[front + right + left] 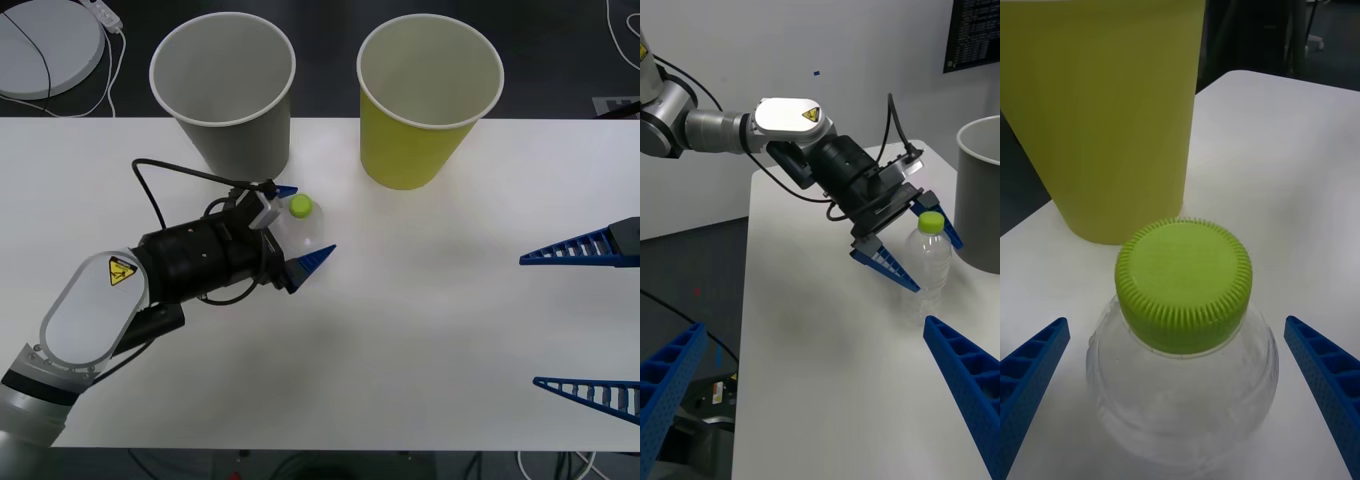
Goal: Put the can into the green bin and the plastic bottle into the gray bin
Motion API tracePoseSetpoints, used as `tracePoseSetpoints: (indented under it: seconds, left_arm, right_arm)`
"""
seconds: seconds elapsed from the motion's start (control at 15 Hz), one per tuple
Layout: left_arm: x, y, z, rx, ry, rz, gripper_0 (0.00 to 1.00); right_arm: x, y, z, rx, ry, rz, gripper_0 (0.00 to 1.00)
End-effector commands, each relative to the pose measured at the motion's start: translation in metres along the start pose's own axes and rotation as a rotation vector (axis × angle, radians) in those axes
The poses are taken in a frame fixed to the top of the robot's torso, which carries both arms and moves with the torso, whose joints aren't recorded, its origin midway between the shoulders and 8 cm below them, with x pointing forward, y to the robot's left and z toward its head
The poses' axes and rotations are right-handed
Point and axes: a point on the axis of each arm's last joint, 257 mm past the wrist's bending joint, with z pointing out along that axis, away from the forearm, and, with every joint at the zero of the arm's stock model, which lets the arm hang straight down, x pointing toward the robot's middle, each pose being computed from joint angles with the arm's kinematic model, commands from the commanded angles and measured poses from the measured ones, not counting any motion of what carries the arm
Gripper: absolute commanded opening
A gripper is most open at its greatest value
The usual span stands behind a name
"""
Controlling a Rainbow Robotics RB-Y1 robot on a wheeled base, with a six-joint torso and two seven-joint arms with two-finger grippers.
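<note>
On the white table (420, 330), we are reaching our left arm (95, 320) in from about 7 o'clock of the front view, forearm lying low and nearly level, wrist pointing toward 2 o'clock. The left gripper (303, 226) is standing spread wide around the plastic bottle (300, 222), one blue ribbed finger on either side of the clear body, and a gap is showing between each finger and the plastic in the left wrist view, so nothing is being gripped yet. The bottle is standing upright on the tabletop, lime-green cap (1184, 283) on top, just in front of the gray bin (225, 95) and toward its right side.

Working down by size: the gray bin is sitting at about 11 o'clock of the table, upright with its mouth open; the green bin (425, 100) is standing beside it at about 1 o'clock, the two apart from each other. From the left wrist camera the green bin (1105, 112) is rising directly behind the bottle (1184, 375).

We are holding our right gripper (585, 320) at about 3 o'clock, well apart from the bottle and both bins, its two blue fingers spread wide and carrying nothing. From the right wrist camera, the left gripper (908, 244) is flanking the bottle (929, 266) next to the gray bin (981, 195).
</note>
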Motion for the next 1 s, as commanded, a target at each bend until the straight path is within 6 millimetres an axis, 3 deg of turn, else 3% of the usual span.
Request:
tracePoseSetpoints:
  seconds: [0.07, 0.6, 0.67, 0.73, 1.0]
  left_arm:
    - [-0.0021, -0.0019, 0.0058, -0.005, -0.001, -0.001, 1.00]
    - [-0.0038, -0.0037, 0.0125, -0.012, 0.002, 0.002, 1.00]
    - [-0.0026, -0.0035, 0.0123, -0.012, 0.004, 0.002, 0.19]
    - [-0.0033, -0.0035, 0.0122, -0.012, 0.003, 0.000, 0.00]
    - [-0.0036, -0.0036, 0.0122, -0.012, 0.002, -0.004, 0.00]
  right_arm:
    - [0.0000, 0.0000, 0.0000, 0.000, 0.000, 0.000, 1.00]
    - [0.0000, 0.0000, 0.0000, 0.000, 0.000, 0.000, 1.00]
    - [0.0000, 0.0000, 0.0000, 0.000, 0.000, 0.000, 1.00]
    - [0.0000, 0.0000, 0.0000, 0.000, 0.000, 0.000, 1.00]
    - [0.0000, 0.0000, 0.0000, 0.000, 0.000, 0.000, 1.00]
